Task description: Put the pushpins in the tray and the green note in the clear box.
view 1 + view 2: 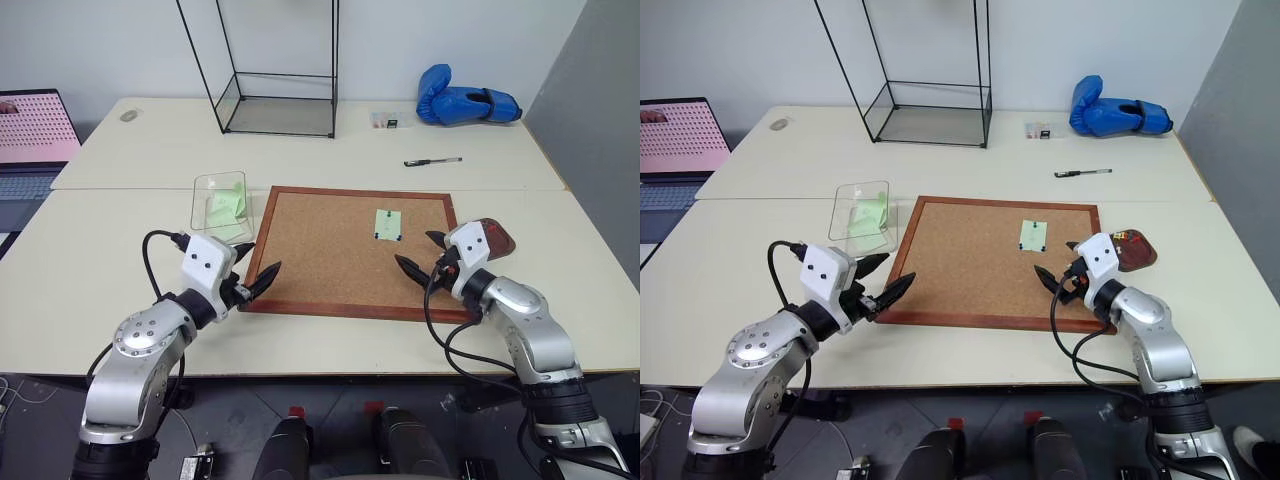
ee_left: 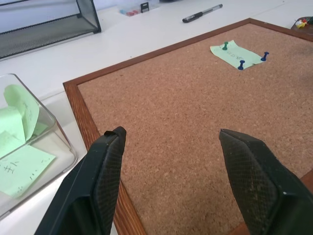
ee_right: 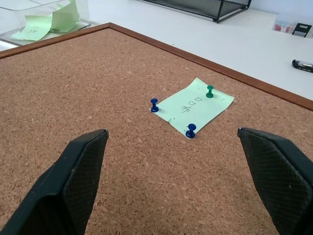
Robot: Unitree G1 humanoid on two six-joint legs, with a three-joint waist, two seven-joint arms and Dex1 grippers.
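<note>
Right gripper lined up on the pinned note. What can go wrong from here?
1. Three pushpins still hold the green note; grabbing the note first may tear it.
2. The pin heads are tiny against the wide-open right gripper; a pinch could miss or flick one away.
3. The clear box already holds notes, so a dropped note may catch on its rim.

1 corkboard (image 1: 330,255). 1 green note (image 3: 193,111) pinned on it with 3 pushpins (image 3: 190,130): 2 blue, 1 green. 1 clear box (image 1: 221,205) with several green notes inside, exact count unclear. 1 tray (image 1: 497,238), a few more pins in it, too small to count. 1 pen (image 1: 432,161). 1 blue boxing glove (image 1: 466,104). 1 wire-framed case (image 1: 275,70). 1 laptop (image 1: 32,150). 2 worktops (image 1: 90,270) pushed together.
</note>
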